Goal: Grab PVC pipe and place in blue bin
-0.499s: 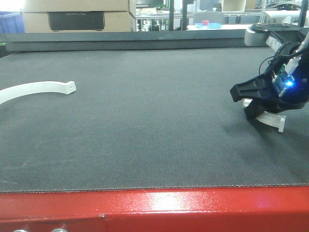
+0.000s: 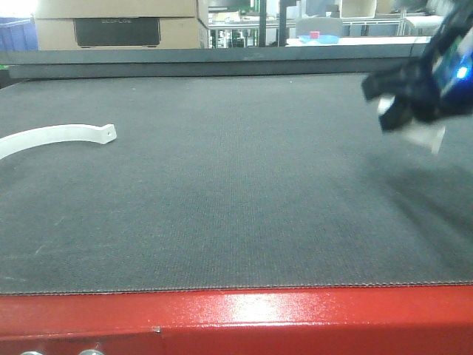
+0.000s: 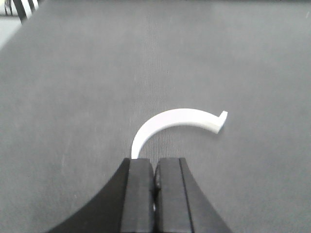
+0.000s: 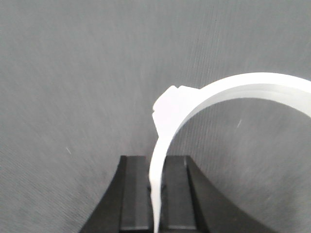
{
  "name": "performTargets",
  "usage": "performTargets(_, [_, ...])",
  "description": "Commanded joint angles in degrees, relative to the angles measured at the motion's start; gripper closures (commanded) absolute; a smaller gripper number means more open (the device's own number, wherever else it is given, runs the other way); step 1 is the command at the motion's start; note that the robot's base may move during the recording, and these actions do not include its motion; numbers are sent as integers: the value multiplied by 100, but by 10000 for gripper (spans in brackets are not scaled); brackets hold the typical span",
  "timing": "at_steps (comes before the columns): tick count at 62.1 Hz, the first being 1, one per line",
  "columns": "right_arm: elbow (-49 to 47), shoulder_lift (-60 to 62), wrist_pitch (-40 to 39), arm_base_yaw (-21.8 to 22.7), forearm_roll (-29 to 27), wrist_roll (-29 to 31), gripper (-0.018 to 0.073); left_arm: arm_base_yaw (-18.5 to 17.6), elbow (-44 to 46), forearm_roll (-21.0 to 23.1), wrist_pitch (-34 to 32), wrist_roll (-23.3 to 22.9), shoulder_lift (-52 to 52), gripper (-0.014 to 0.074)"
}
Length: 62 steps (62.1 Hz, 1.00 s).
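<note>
Between the fingers of my right gripper (image 4: 156, 167), I am pinching one end of the curved white PVC piece (image 4: 243, 85), its arc sweeping ahead and right, clear of the black mat (image 2: 222, 185). My left gripper (image 3: 155, 167) is sitting closed on nothing, a second curved piece (image 3: 170, 119) lying just ahead. The blue bin (image 2: 13, 33) is waiting far left beyond the mat; the cardboard box (image 2: 177, 33) label is proving unreadable.

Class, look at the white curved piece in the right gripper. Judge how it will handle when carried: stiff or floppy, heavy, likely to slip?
Probably stiff: the piece holds its arc though the right gripper pinches only one end. Likely light, being a thin strip. It may pivot, since most overhangs the grip.
</note>
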<state>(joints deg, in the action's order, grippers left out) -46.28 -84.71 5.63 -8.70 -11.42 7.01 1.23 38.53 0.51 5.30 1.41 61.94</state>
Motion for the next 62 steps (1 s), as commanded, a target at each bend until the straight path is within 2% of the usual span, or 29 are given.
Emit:
performTargets(1, [-44, 402, 15, 6, 34, 24, 728, -25, 45, 21, -111, -43, 223, 513])
performTargets(7, [-44, 800, 61, 6, 34, 24, 728, -25, 45, 21, -271, -43, 457, 416])
performTargets(14, [-44, 1247, 110, 6, 34, 24, 728, -25, 45, 40, -623, -43, 740, 369])
performTargets(27, [-44, 1961, 373, 6, -31, 14, 728, -25, 111, 40, -1069, -43, 1214, 369])
performTargets(45, [-44, 2635, 846, 6, -54, 14, 728, -25, 818, 53, -1059, -43, 1927, 369])
performTargets(56, [-44, 3007, 1216, 6, -53, 14, 728, -25, 1333, 82, -651, -43, 2418, 369])
performTargets(62, [-44, 3198, 1253, 6, -53, 14, 728, -25, 1449, 246, -637, -43, 2643, 369])
